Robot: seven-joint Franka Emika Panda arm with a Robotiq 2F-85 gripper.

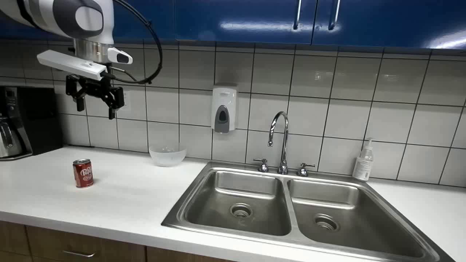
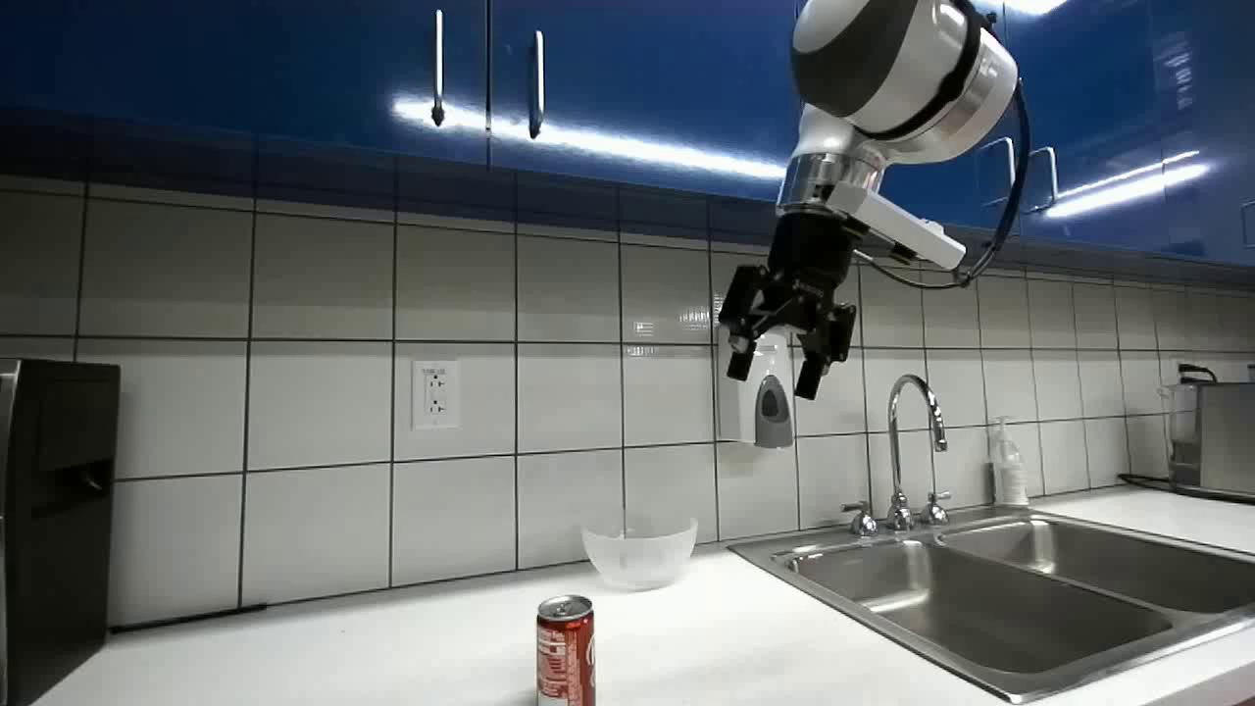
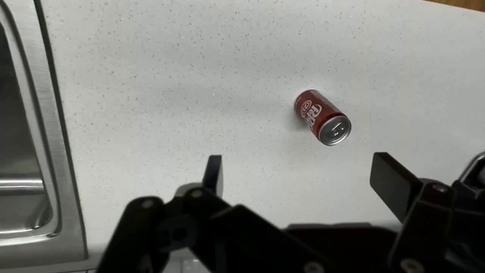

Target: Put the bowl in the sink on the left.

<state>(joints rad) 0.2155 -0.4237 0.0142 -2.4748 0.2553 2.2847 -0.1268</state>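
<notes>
Our Robotiq gripper hangs high over the white countertop, its fingers spread wide and holding nothing. Well below it in the wrist view we find a Dr Pepper can, which stands upright in both exterior views. The frosted bowl, our target, sits open side up near the backsplash, between the can and the sink. Reading both exterior views together, we judge that it lies below the gripper and toward the backsplash, so the approach calls for a descent and a shift that way. We cannot make it out in the wrist view; the gripper itself may hide it. Its rim is round, so no long axis sets the wrist turn; we would straddle the rim, one finger inside, and mind the backsplash. Nothing shows above that rim, though the bowl's bottom is out of sight. Next comes the left basin, nearer the bowl and, as we read the task, the goal; we see no dish in it, only a drain. Beyond the divider the right basin shows its own drain, and a pump bottle stands near the sink's far back corner, its fill level unclear.
</notes>
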